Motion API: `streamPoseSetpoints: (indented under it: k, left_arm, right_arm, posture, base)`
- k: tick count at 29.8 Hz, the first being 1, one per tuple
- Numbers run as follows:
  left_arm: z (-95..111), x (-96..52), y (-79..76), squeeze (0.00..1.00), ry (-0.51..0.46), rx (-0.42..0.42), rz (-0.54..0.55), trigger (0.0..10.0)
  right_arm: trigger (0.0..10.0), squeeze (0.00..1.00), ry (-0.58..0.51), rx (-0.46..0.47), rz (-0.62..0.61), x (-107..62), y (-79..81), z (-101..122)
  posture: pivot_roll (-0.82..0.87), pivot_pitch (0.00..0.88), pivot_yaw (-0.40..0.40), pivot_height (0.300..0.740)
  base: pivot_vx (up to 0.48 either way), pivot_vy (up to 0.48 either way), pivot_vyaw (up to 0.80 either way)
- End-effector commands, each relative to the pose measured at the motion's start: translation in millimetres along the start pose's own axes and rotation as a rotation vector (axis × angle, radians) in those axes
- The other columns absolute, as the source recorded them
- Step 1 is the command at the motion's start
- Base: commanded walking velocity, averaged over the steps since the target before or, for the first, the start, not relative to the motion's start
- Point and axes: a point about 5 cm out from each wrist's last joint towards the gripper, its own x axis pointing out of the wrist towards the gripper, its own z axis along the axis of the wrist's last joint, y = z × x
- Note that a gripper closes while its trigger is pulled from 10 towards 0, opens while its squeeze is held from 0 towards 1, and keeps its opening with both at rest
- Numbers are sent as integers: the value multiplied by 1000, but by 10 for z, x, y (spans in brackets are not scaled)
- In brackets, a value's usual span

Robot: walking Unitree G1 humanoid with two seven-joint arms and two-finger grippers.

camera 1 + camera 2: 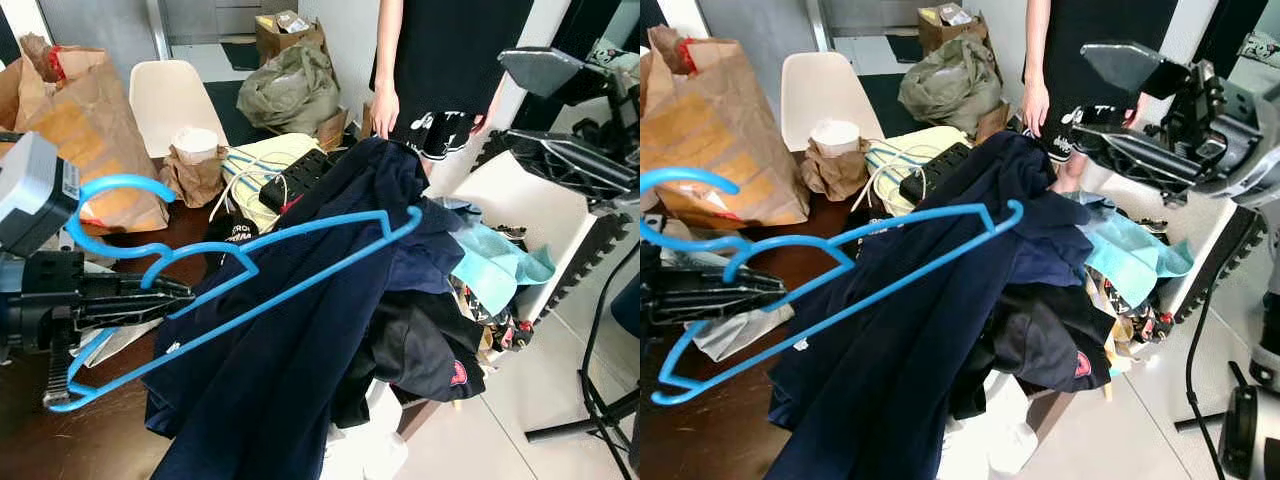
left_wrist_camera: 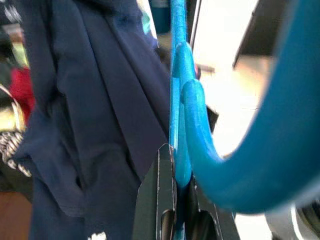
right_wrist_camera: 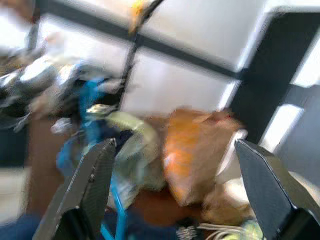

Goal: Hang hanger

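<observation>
Left gripper point(image 1: 165, 293) reached in level from the left over the counter point(image 1: 100, 435), its fingers clenched on the blue hanger point(image 1: 250, 270) just below the hook. That hanger slanted up rightward across a navy garment point(image 1: 300, 350) heaped on the counter. Farther right, the right gripper point(image 1: 1110, 105) hung raised beside a person point(image 1: 440, 60), fingers spread wide, empty.

Both head views were bright and evenly lit, sharp throughout, with soft shadows under the clothes pile point(image 1: 300, 330). The left wrist view was close and out of focus, its background blown out white. The right wrist view was heavily motion-blurred, with glaring pale panels behind.
</observation>
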Motion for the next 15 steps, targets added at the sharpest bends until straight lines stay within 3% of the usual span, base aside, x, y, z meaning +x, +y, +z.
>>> streamPoseSetpoints:
  k: [1,3,4,5,7,12,14,15]
  left_arm:
    - [1,44,30,0,50,15,-34,10000]
    - [1,44,30,0,50,15,-34,10000]
    - [-4,96,53,0,65,28,-52,10000]
    - [-4,96,53,0,65,28,-52,10000]
    - [-49,258,68,0,104,60,-97,10000]
    - [-82,336,63,0,124,73,-118,10000]
    - [-177,518,41,0,174,103,-173,10000]
    - [-177,518,41,0,174,103,-173,10000]
  right_arm:
    - [10000,0,136,-26,144,293,132,-103]
    - [10000,0,136,-26,144,293,132,-103]
    - [10000,0,193,-32,229,501,228,-193]
    - [10000,0,193,-32,229,501,228,-193]
    - [10000,0,218,-28,356,808,404,-316]
    - [10000,0,222,-23,381,886,445,-358]
    - [10000,0,304,-20,348,981,447,-520]
    - [10000,0,304,-20,348,981,447,-520]
  posture:
    - [34,71,-26,740]
    - [34,71,-26,740]
    - [30,71,-25,740]
    - [30,71,-25,740]
    - [30,72,-28,740]
    - [30,72,-28,740]
    - [13,63,-22,740]
    - [13,63,-22,740]
  base:
    - [0,0,0]
    - [0,0,0]
    - [0,0,0]
    - [0,0,0]
    - [0,0,0]
    - [0,0,0]
    - [0,0,0]
    - [0,0,0]
